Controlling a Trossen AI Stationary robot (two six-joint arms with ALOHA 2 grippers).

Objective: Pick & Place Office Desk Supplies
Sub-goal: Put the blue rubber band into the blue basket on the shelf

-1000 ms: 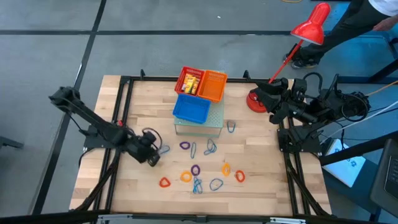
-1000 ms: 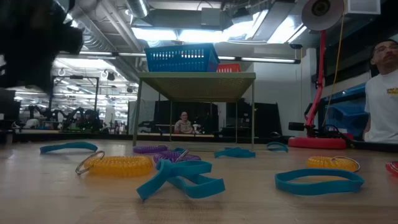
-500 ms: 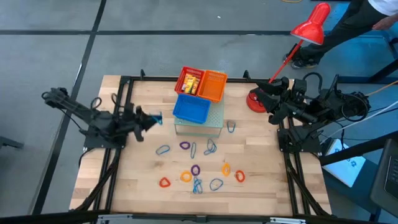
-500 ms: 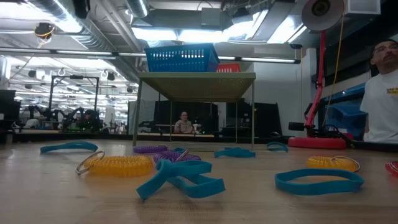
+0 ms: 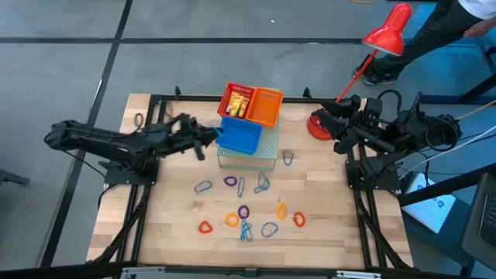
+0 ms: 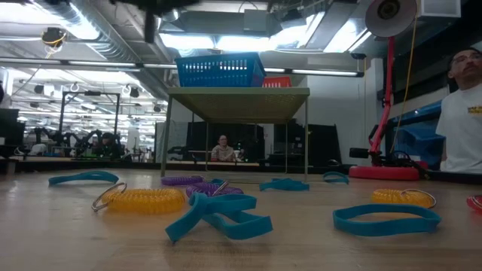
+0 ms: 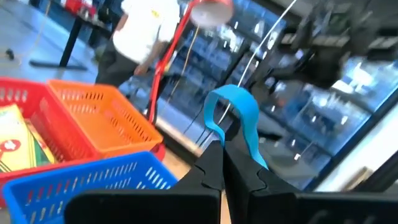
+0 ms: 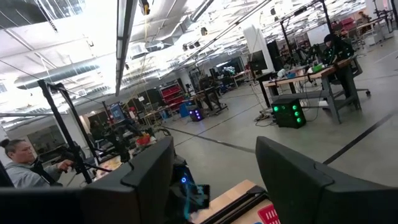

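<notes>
Carried a blue loop [image 7: 233,118] pinched in the closed left gripper [image 7: 225,163] just beside the blue basket [image 5: 238,136], but risked dropping it short of the rim; right gripper [image 8: 214,180] parked part open, empty.

The left gripper [image 5: 211,140] has left the table near the loops at 8 o'clock and travelled up toward 11 o'clock. It now stands raised just beside the blue basket [image 5: 239,136], its fingers pinched on a blue loop [image 7: 233,118].
</notes>
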